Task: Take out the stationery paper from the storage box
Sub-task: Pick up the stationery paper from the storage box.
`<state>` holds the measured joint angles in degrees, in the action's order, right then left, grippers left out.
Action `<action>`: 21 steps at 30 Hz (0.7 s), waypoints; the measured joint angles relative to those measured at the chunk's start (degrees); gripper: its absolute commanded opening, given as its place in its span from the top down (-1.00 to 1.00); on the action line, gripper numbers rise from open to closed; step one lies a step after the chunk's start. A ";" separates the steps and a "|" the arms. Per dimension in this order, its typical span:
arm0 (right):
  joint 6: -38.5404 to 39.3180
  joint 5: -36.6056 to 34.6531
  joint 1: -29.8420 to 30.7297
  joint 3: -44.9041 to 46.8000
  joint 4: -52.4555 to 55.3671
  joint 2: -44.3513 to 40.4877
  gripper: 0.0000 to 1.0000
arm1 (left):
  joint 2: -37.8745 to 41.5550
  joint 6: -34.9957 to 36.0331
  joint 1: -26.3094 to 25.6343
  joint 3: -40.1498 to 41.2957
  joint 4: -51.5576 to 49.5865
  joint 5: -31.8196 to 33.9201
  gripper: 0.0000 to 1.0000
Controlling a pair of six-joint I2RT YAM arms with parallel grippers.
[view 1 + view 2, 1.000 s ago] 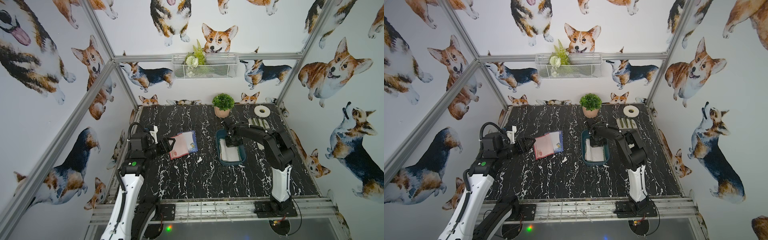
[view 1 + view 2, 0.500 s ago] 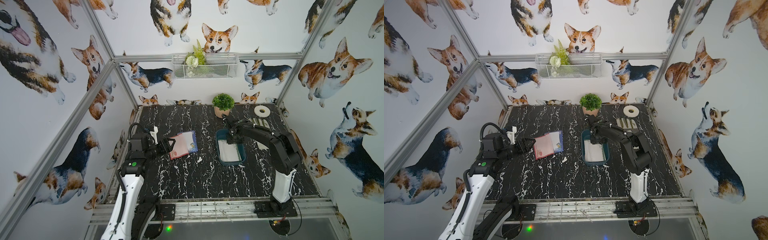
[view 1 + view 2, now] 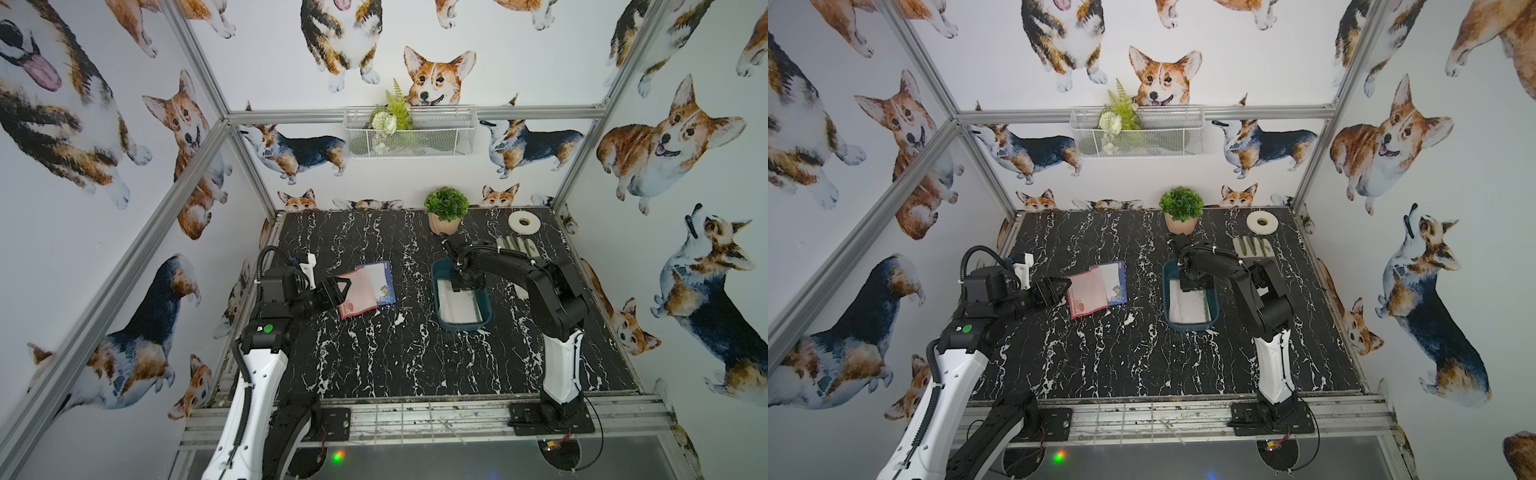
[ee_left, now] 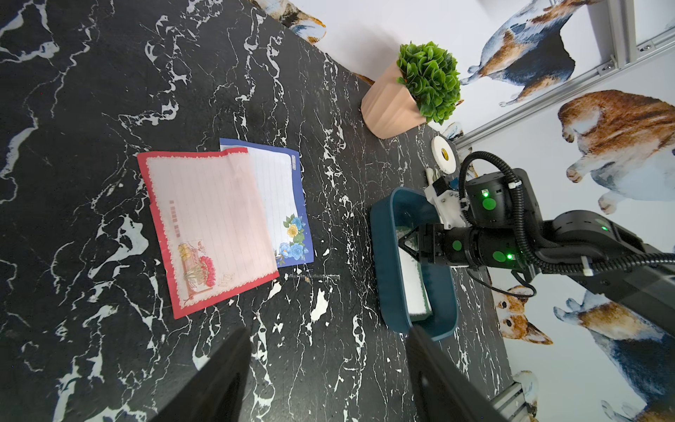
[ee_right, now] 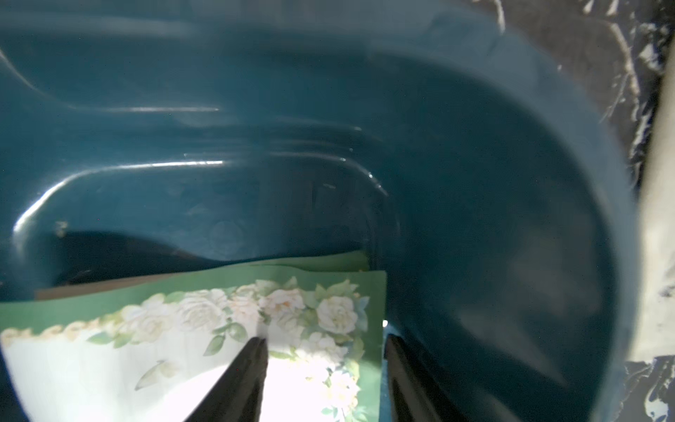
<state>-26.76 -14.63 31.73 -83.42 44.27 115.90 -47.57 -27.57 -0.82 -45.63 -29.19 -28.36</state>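
Though plain overhead, rose-bordered stationery paper (image 5: 175, 339)

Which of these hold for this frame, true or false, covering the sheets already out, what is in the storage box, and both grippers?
1. The red-bordered sheet lies partly on top of the navy-bordered sheet on the table. True.
2. The storage box is empty. False: a green-bordered sheet with white roses lies in it.
3. The right gripper is open and down inside the storage box. True.
4. The left gripper is shut on the red-bordered sheet. False: its jaws stand wide apart over bare table and hold nothing.
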 measured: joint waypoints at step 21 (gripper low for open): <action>-0.24 1.92 0.02 1.03 0.52 -10.95 1.00 | -1.22 0.39 0.00 -1.22 -0.68 -0.39 -0.42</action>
<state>-27.00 -12.71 31.75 -82.39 44.80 104.95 -48.80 -27.18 -0.82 -46.85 -29.87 -28.75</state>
